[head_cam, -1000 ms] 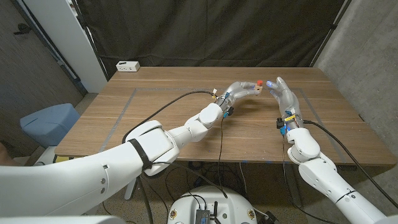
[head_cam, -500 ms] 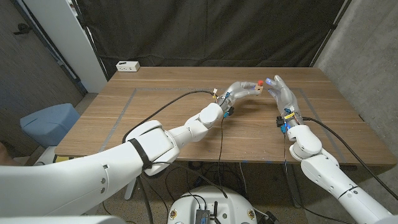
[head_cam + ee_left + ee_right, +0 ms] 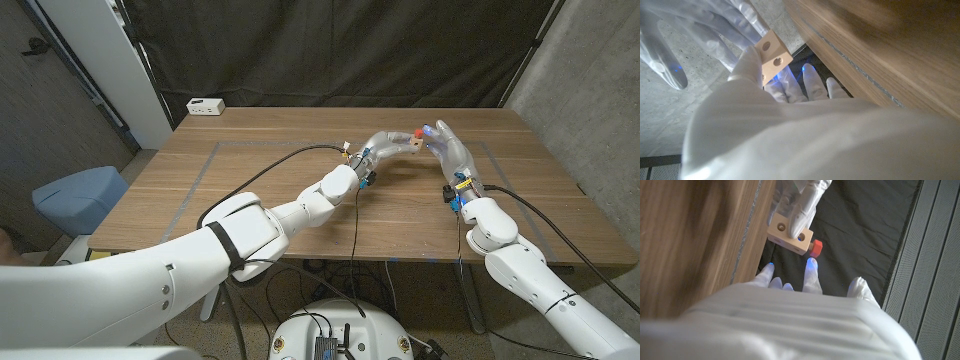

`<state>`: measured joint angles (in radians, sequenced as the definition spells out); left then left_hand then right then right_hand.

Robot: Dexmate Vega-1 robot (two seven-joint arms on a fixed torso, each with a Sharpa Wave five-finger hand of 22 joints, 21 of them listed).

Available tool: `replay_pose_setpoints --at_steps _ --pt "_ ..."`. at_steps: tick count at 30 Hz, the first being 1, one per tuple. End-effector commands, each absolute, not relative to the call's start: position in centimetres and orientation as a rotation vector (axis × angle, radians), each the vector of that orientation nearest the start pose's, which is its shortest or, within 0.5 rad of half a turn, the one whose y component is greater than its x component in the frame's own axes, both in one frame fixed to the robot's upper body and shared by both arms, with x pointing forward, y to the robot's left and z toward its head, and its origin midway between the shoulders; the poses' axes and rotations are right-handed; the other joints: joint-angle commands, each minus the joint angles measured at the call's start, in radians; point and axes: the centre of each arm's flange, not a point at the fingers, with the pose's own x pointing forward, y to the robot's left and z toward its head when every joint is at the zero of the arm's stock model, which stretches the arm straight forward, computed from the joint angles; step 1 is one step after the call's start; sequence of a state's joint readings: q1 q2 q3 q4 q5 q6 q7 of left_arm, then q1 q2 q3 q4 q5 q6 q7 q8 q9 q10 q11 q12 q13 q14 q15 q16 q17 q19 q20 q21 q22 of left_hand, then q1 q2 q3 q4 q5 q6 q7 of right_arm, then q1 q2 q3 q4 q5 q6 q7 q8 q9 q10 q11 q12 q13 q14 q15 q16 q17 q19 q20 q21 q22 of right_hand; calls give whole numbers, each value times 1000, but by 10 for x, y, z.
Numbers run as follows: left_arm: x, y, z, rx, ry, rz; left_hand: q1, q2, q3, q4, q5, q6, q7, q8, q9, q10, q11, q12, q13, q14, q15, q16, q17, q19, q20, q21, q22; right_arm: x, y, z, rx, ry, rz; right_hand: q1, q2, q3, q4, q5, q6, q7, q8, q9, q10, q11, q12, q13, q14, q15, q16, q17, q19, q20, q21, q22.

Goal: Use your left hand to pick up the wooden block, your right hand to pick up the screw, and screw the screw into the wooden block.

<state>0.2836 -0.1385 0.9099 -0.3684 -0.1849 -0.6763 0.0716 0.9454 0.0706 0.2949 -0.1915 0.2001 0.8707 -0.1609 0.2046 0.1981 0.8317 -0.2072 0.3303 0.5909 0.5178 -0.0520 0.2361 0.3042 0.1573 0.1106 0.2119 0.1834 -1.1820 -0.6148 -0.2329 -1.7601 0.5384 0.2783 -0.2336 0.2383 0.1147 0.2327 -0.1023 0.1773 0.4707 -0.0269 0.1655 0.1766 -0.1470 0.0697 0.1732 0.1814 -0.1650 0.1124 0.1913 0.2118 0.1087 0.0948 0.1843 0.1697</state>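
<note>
The left arm comes in from the near left corner and reaches far across the wooden table [image 3: 250, 165]. The right arm comes in from the near right corner.

The left hand [image 3: 378, 146] is held up above the table. Its fingers are closed around the wooden block [image 3: 411, 143] and hold it in the air. In the left wrist view the block [image 3: 771, 55] is light wood with round holes in it, and a finger [image 3: 747, 65] lies along it. In the right wrist view the block [image 3: 785, 234] has a left-hand finger [image 3: 807, 207] across it.

The screw [image 3: 418, 132] has a red head. It sticks out of the end of the block. In the right wrist view the red screw [image 3: 815, 248] sits right at the block's end.

The right hand [image 3: 448, 150] is just beside the block, with its fingers reaching up by the screw. One fingertip [image 3: 811, 266] is very near the red head. The fingers do not hold the screw but only come close to it.

Far back on the table, near the left corner, sits a small white box [image 3: 206, 105].
</note>
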Motion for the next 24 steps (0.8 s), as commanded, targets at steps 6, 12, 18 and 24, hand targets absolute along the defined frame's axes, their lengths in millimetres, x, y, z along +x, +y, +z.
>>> replay_pose_setpoints --at_steps 6,12,18,24 --pt "674 -52 5 445 -742 -549 -42 51 46 43 7 20 -6 10 5 8 -4 2 3 5 -100 3 2 6 0 2 5 559 -289 -38 5 -686 103 -11 -4 0 1 -2 -1 -3 8 3 -13 4 4 2 -25 5 2 5 -8 6 -6 3" --pt "674 -52 5 447 -738 -548 -43 50 46 43 7 21 -7 10 4 9 -4 3 4 6 -100 2 1 6 -1 2 5 559 -290 -39 9 -686 99 -13 -4 1 1 -1 14 0 16 3 -3 12 11 2 -24 7 4 4 -7 5 -3 3" --pt "674 -53 5 447 -733 -548 -43 51 47 43 7 17 -5 9 4 7 -4 2 4 5 -100 2 2 6 1 2 5 558 -291 -40 12 -684 93 -16 -3 1 2 0 29 4 22 3 3 16 15 2 -20 8 7 4 -6 4 0 3" --pt "674 -54 5 447 -732 -548 -43 52 47 43 7 18 -4 9 4 6 -3 2 4 4 -100 2 2 6 1 2 5 557 -292 -42 17 -684 92 -13 0 6 -1 2 56 8 31 4 16 9 20 2 -14 6 10 3 -2 4 3 3"
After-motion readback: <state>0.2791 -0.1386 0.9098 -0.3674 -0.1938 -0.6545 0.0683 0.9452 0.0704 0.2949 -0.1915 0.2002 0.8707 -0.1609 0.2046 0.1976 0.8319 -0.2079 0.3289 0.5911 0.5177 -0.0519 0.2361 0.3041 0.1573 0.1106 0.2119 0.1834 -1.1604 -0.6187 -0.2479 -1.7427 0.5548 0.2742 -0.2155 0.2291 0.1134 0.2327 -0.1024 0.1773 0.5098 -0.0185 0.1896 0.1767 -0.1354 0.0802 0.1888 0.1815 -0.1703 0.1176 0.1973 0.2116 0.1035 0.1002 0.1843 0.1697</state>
